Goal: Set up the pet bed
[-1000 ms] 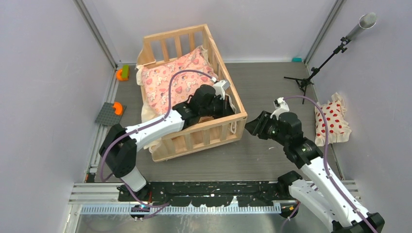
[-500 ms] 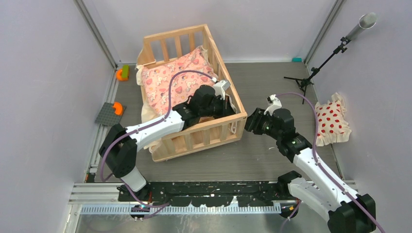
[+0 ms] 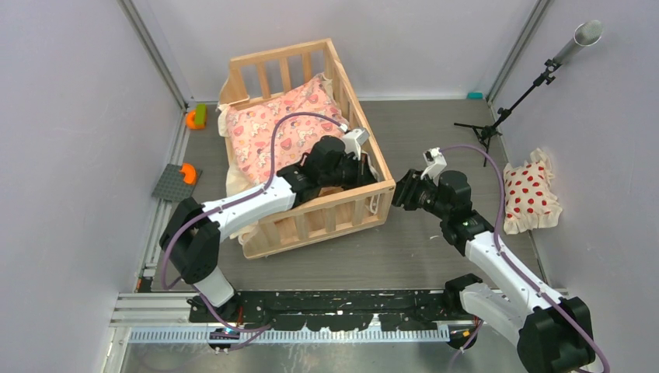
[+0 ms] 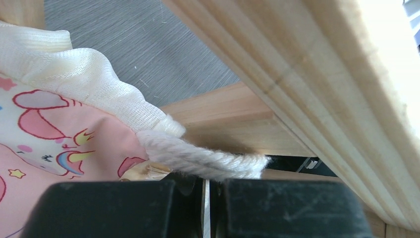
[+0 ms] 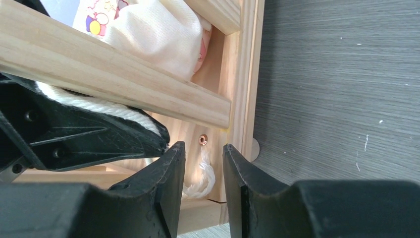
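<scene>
Compared with a second ago, my right arm has come in from the right side. Its right pincer [image 3: 402, 193] now sits just beside the near right corner post of the pet bed [image 3: 280, 53], and before it was already close to it. Its fingers also stand a little closer than before. In the right wrist view they are still spread, with a gap between them and nothing held [image 5: 204, 148]. Through that gap I see a cream cord end [image 5: 203, 176] hanging at the corner post.

The left arm has not moved. It reaches over the near rail into the bed, and the left pincer [image 3: 353, 167] is pressed together. A twisted cream cord [image 4: 203, 159] lies against its tips [image 4: 205, 198]. I cannot tell if it is really pinched.

The bed stands on the gray bench [image 3: 420, 132], left of the middle and turned a little. It is light wood with slatted rails. The pink cushion [image 3: 268, 128] lies inside, with its cream edge bunched at the near right corner. The dotted pillow [image 3: 530, 198] stays at the right wall.
</scene>
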Tool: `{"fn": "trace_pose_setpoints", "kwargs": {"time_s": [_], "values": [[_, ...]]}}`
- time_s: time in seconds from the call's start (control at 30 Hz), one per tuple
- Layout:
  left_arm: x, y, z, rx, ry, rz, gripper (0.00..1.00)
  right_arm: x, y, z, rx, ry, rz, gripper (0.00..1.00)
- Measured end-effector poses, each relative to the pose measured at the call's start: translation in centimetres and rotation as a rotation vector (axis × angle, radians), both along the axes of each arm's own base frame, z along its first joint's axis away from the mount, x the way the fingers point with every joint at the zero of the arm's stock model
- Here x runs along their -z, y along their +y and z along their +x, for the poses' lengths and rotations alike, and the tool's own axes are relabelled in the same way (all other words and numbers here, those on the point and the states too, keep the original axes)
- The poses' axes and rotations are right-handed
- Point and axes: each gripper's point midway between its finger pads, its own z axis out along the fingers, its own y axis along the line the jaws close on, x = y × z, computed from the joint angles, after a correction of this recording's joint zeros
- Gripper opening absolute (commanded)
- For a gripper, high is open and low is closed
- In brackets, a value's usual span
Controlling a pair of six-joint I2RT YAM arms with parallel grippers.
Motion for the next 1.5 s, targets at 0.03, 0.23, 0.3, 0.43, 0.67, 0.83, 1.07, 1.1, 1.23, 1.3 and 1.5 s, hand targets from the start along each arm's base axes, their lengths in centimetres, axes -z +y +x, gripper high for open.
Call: {"fn": "trace_pose_setpoints", "kwargs": {"time_s": [0.03, 0.23, 0.3, 0.43, 0.67, 0.83, 1.07, 1.1, 1.23, 1.3, 1.5], "values": [[0.0, 0.0, 0.0, 0.0, 0.001, 0.001, 0.0, -0.1, 0.1, 0.0, -0.005, -0.006, 0.004, 0.39], [0.2, -0.1, 0.0, -0.002, 0.005, 0.007, 0.0, -0.2, 0.2, 0.0, -0.023, -0.017, 0.004, 0.39], [0.2, -0.1, 0.0, -0.003, 0.006, 0.007, 0.0, -0.2, 0.2, 0.1, -0.028, -0.018, 0.006, 0.39], [0.3, -0.2, 0.0, -0.004, 0.014, 0.008, 0.0, 0.2, 0.6, 0.6, -0.042, -0.012, 0.014, 0.36], [0.6, -0.4, 0.0, -0.01, 0.029, 0.02, 0.0, 0.6, 0.7, 0.9, -0.046, 0.007, 0.009, 0.37], [0.6, -0.4, 0.1, -0.012, 0.028, 0.021, 0.0, 0.0, 0.1, 0.1, -0.032, -0.009, -0.019, 0.35], [0.6, -0.6, 0.4, -0.018, 0.024, 0.022, 0.0, 0.0, -0.3, 0.0, -0.02, 0.009, -0.051, 0.37], [0.6, -0.6, 0.4, -0.019, 0.024, 0.022, 0.0, -0.1, -0.5, -0.2, -0.016, 0.009, -0.06, 0.38], [0.6, -0.6, 0.5, -0.025, 0.021, 0.025, 0.0, -1.2, -1.0, -1.0, -0.012, -0.01, -0.079, 0.39], [0.6, -0.6, 0.5, -0.025, 0.021, 0.025, 0.0, -1.8, -1.1, -1.1, -0.013, -0.02, -0.088, 0.39], [0.6, -0.6, 0.5, -0.024, 0.019, 0.026, 0.0, -2.2, -1.1, -1.1, -0.021, -0.023, -0.103, 0.4]]}}
